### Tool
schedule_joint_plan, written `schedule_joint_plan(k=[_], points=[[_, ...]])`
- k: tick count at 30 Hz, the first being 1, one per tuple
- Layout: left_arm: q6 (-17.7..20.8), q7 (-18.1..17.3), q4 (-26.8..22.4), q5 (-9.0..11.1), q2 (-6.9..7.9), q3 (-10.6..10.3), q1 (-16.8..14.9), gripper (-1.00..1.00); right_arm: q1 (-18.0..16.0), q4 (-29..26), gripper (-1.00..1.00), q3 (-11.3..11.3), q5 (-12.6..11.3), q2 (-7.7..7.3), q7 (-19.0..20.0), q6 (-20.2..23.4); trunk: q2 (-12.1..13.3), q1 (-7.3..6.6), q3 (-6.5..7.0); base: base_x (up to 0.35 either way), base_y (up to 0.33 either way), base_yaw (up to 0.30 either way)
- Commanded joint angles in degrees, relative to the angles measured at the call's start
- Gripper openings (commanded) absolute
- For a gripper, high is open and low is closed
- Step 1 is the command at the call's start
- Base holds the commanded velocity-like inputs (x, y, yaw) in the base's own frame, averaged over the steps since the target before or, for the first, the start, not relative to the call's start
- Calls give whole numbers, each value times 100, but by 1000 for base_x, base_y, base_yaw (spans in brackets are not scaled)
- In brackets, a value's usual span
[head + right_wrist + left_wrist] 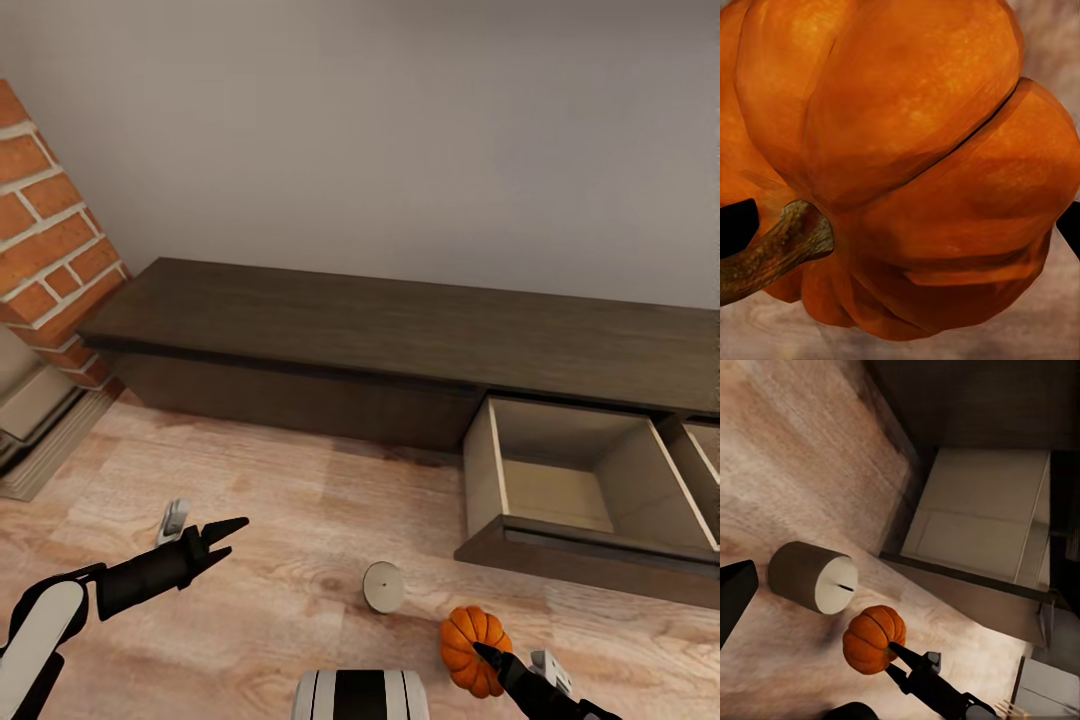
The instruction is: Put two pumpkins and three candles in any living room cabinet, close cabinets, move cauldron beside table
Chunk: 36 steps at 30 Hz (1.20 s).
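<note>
Light wood floor (300, 490) under a plain grey wall, with a brick column (50, 240) off at the far left and the long dark cabinet (330, 330) running along the wall.

Going left to right: the left gripper (228, 540) hangs over bare floor, fingers wide open with nothing between them, so it's released. Next comes a candle (383, 586) on the floor, near the middle; it's standing upright, round face and wick showing (814, 576). Just right of it is the pumpkin (475, 650), also on the floor, in front of the open drawer (560, 480), which is pale inside with nothing in it that I can see.

The right gripper (488, 655) is right at the pumpkin. The right wrist cam has the orange ribs and stem (772, 251) up close, with a dark fingertip at each edge, so the fingers seem to straddle it. Can't tell if they're actually squeezing yet.

My take on handling: the pumpkin looks rigid and light, but round and ribbed, so it could roll or squirt out of a shallow pinch. I'd clamp across the widest part of the body, pads set in the grooves, not on the skinny stem. The drawer's close, so it's a short carry.
</note>
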Motion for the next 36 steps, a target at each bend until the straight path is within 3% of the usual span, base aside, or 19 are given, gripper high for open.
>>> schedule_joint_plan(k=[1, 9, 36], points=[[23, -55, 1, -47, -1, -4, -2, 100, -1, -1, -100, 35, -57, -3, 6, 42, 0, -3, 19, 0, 0, 0], [23, -55, 1, -32, 4, -19, -3, 100, -1, -1, -100, 35, -48, -6, 7, 45, 11, -24, 197, 0, 0, 0], [23, -55, 1, -28, 4, -20, -2, 100, -1, -1, -100, 26, -65, -10, 2, 47, 11, -24, 197, -100, 12, 0]])
